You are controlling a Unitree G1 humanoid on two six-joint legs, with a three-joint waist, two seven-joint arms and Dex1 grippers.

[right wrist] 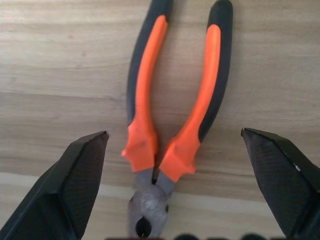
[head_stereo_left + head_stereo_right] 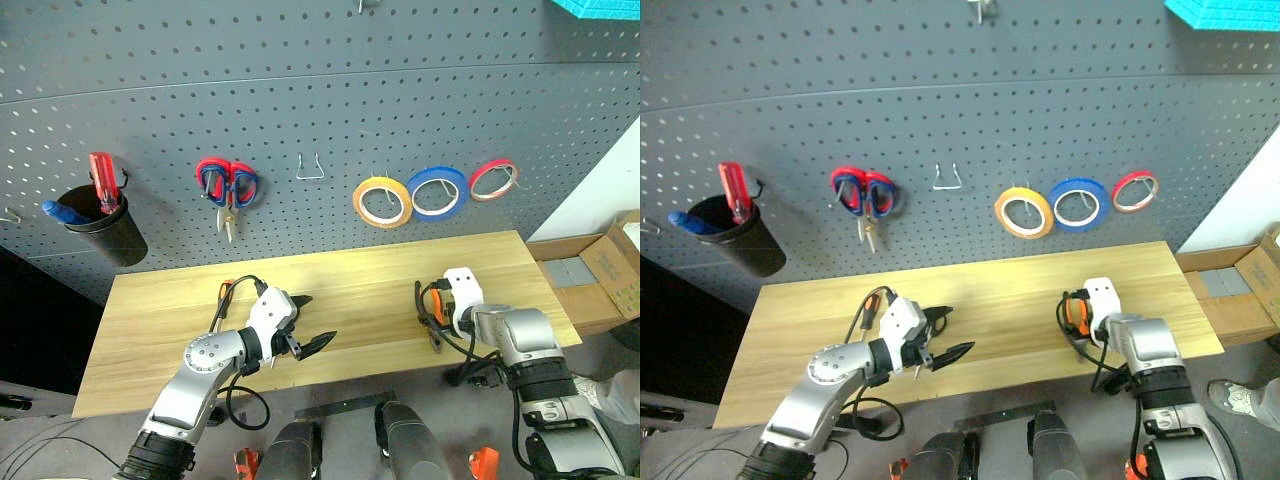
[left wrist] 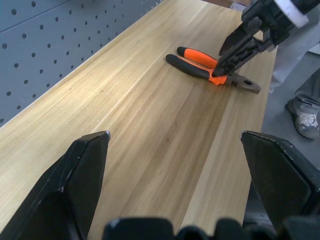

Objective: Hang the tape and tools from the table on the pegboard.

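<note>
Your right gripper [image 1: 175,150] was poised directly above the pliers [image 1: 172,100], its fingers spread wide, one to each side of the orange-and-black handles and not touching them. The pliers lay flat on the table [image 2: 350,300] near its right end, close to the front edge, with the steel head pointing toward the robot and the handles toward the pegboard [image 2: 300,90]. Your left gripper [image 2: 310,335] was also fully open and empty, held over the middle of the table, well apart from the pliers.

The pliers were probably the heaviest item in this task: rigid steel, weighted toward the head. The rubber-coated handles likely offered good friction; the bare metal head would likely slip. The handles were splayed and would tend to close together under pressure, so you were best advised to grasp across both handles just behind the pivot. The blue tape [image 2: 438,191] already hung on the pegboard between the yellow and red rings.
</note>
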